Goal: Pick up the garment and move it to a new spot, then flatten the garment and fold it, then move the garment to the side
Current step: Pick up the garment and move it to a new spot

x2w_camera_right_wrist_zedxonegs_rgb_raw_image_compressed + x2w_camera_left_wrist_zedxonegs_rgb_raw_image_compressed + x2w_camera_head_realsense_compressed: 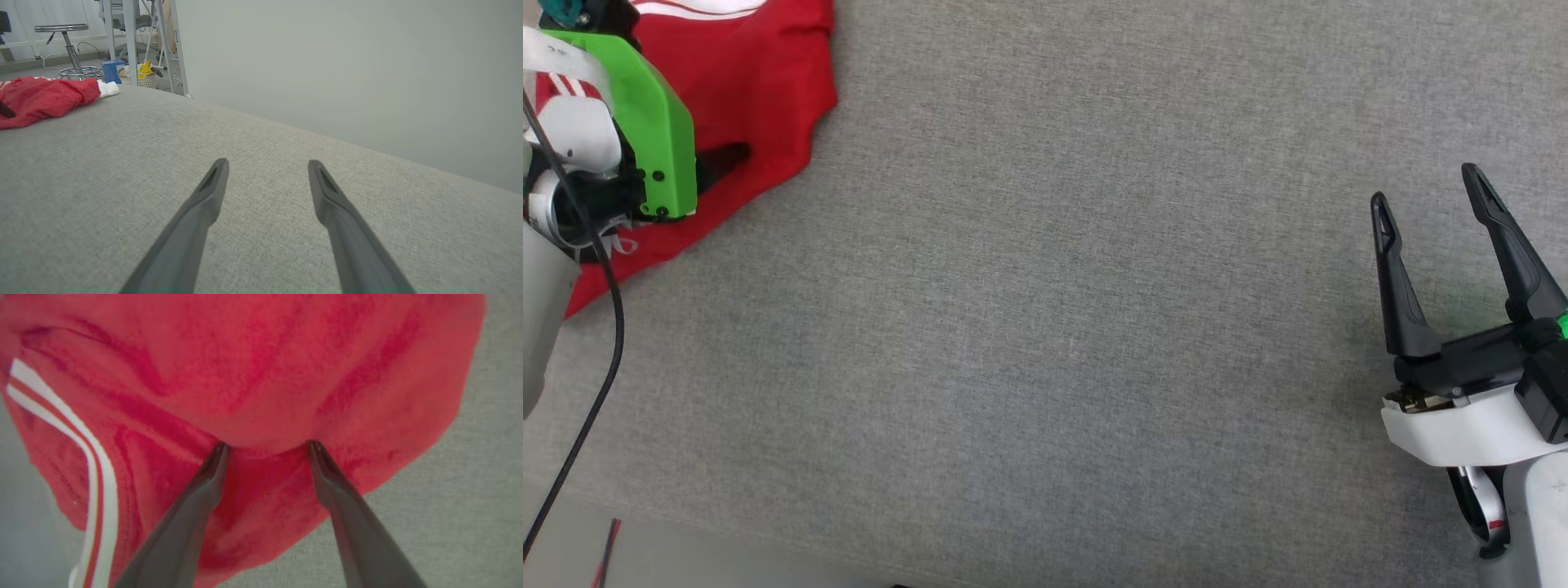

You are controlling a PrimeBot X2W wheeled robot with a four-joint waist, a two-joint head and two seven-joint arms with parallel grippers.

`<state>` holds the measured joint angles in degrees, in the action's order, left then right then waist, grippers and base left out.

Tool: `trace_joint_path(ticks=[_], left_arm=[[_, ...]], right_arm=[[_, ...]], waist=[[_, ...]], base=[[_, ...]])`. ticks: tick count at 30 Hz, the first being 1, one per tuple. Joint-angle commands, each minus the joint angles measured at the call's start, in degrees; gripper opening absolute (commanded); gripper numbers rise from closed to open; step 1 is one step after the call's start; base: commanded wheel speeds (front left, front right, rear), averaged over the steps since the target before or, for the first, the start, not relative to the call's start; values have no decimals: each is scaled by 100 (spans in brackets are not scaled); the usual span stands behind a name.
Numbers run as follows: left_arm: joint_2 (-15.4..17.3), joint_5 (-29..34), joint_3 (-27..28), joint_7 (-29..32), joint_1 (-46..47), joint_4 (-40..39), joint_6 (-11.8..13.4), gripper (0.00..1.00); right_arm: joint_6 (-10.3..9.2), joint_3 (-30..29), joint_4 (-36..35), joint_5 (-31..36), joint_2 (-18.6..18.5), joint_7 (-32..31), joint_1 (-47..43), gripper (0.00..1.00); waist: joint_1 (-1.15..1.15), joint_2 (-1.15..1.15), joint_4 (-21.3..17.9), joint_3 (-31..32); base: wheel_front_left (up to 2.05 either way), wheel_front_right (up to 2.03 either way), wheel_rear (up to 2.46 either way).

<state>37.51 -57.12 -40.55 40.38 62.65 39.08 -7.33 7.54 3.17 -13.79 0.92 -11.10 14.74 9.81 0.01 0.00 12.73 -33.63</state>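
The garment [743, 90], red with white stripe trim, lies crumpled at the far left of the grey table [1045, 327]. My left gripper [268, 446] is open above it, both tips pressing into the red cloth [261, 375] near its edge. A white-and-red stripe [98, 469] runs to the left of the fingers. In the head view the wrist's green housing [654, 122] covers most of that gripper, and one dark finger [723, 159] sticks out over the cloth. My right gripper [1427, 189] stands open at the right, far from the garment [45, 100], with nothing between its fingers [208, 192].
A black cable [596, 392] hangs by the left arm. The table's near edge [686, 539] runs along the bottom left. Beyond the far left corner stand a stool [69, 45], a metal frame [130, 41], a blue box [111, 70] and a basket [143, 79].
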Motion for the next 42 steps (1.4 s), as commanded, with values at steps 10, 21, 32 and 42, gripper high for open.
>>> trace_joint_path(ticks=[10,21,32,42], left_arm=[[-401,-125,-661,-97,-85,789,-15,26],[75,192,-995,-1952,505,453,-15,0],[0,660,-1729,-2748,1205,-407,-15,0],[-790,1038,-2486,-3093,1360,-1053,-15,0]], right_arm=[[-5,-52,44,-105,35,26,182,100],[-5,-101,227,-284,237,26,-70,100],[-5,-203,309,-371,480,26,-295,100],[-5,-368,315,-416,695,26,-335,100]], waist=[[-1,0,-187,-108],[-1,0,24,831],[-1,0,-74,1471],[-1,0,-825,1683]], base=[[0,0,0],[0,0,0],[0,0,0],[0,0,0]])
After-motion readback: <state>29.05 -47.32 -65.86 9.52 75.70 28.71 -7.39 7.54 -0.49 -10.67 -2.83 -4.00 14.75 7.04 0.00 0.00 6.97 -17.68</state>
